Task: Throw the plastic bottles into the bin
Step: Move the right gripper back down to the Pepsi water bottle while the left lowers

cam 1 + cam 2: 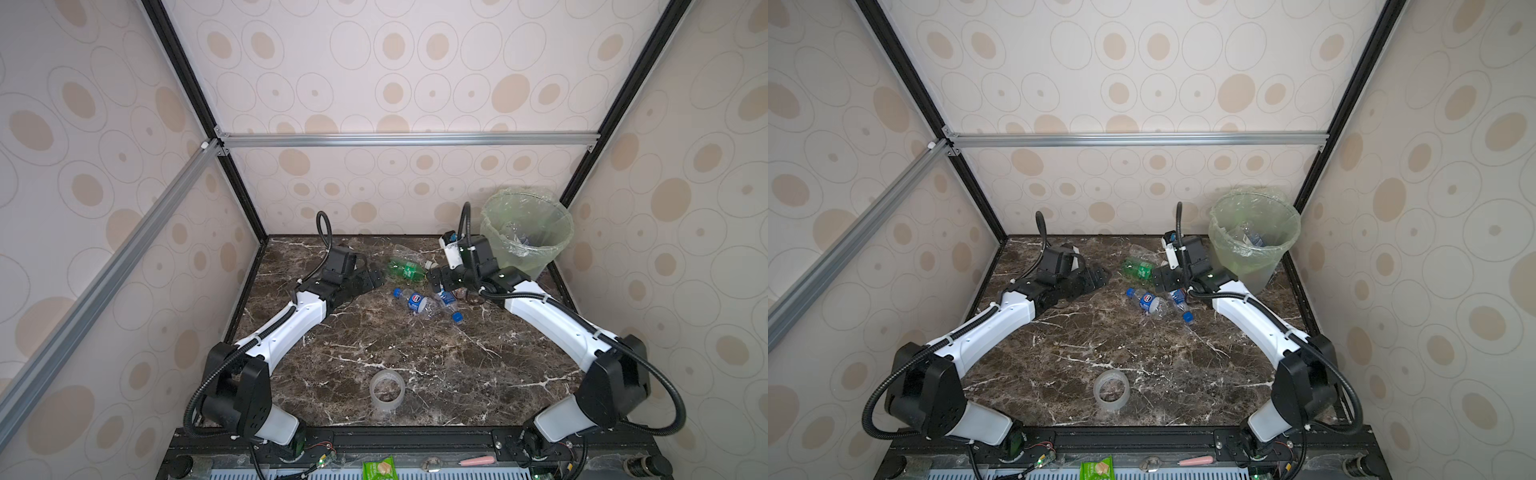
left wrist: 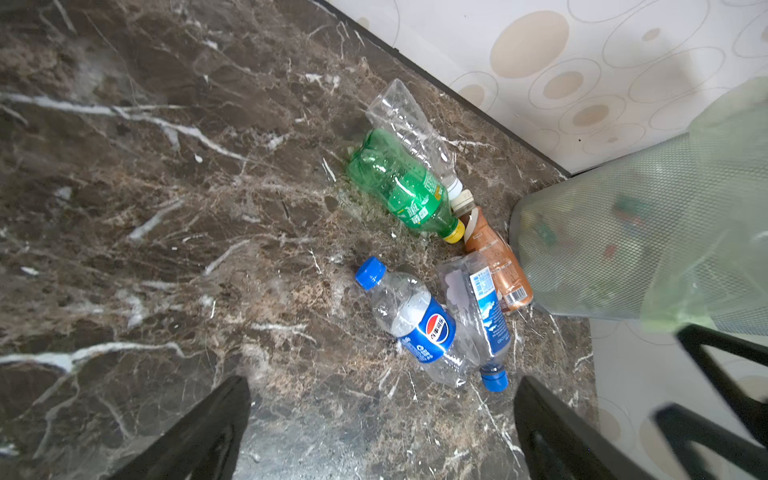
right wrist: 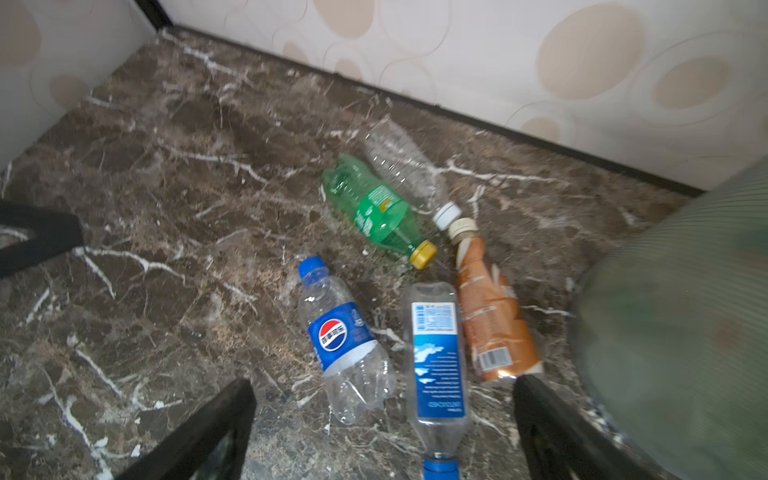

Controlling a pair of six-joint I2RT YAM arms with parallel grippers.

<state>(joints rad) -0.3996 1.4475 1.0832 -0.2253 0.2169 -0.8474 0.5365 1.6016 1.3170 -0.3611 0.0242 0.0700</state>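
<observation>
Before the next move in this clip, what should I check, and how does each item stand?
1. Left hand open and empty: ok.
2. Right hand open and empty: ok.
3. Bin upright, mouth unblocked: ok.
4. Table free of bottles: not ok; the green bottle, clear bottle, brown bottle, Pepsi bottle and water bottle lie on it.
5. Brown bottle clear of the bin wall: cannot tell.
6. Tape roll away from the bottles: ok.
</observation>
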